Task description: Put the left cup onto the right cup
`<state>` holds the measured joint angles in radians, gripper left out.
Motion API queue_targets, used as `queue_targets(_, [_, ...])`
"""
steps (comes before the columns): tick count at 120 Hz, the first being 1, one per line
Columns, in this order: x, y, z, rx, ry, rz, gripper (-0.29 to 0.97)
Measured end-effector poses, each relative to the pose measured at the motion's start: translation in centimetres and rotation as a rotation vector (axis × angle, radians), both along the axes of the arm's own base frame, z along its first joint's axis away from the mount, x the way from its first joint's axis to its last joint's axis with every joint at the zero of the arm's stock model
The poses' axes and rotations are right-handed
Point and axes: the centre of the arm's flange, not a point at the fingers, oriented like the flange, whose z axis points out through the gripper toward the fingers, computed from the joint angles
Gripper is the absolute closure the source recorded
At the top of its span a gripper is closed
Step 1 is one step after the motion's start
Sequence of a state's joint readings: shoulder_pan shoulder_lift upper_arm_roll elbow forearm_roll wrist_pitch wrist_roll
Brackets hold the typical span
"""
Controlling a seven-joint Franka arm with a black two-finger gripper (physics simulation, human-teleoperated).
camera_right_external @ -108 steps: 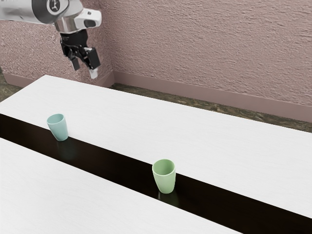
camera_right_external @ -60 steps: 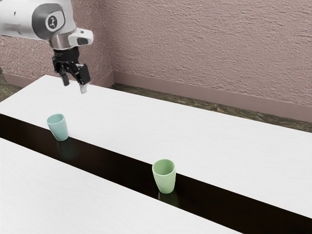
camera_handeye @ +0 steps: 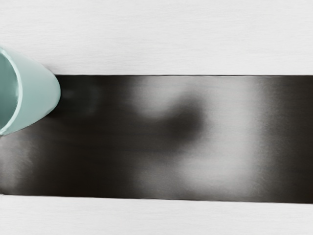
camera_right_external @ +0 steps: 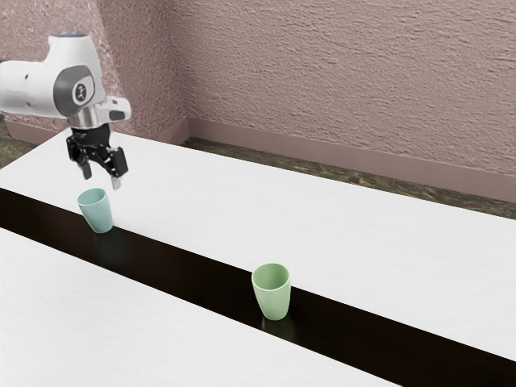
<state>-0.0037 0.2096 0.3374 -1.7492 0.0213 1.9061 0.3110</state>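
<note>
The arm reaches in from the exterior view's left, and its black claw hangs just above the teal cup, a little toward the wall side of it. The fingers stand apart with nothing between them, and they do not touch the cup. The teal cup stands upright on the black strip that runs across the white worktop at the exterior view's left end of that strip. The green cup stands upright on the same strip, well apart from the teal one, toward the exterior view's right, with its mouth open and bare. In the wrist view the teal cup shows at the edge, seen from above with its rim and outer wall visible, resting where the dark strip meets the white surface.
</note>
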Motion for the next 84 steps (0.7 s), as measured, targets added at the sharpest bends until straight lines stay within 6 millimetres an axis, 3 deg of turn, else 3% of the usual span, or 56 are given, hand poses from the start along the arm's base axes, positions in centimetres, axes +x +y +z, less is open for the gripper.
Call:
queue_targets(40, [0.0,4.8,-3.2,-0.011,-0.039,0.049,0.02])
queue_targets(65, [0.2,6.8,-6.6,-0.040,-0.040,0.076,0.02])
queue_targets(84, [0.0,8.4,-7.1,-0.044,-0.060,0.089,0.02])
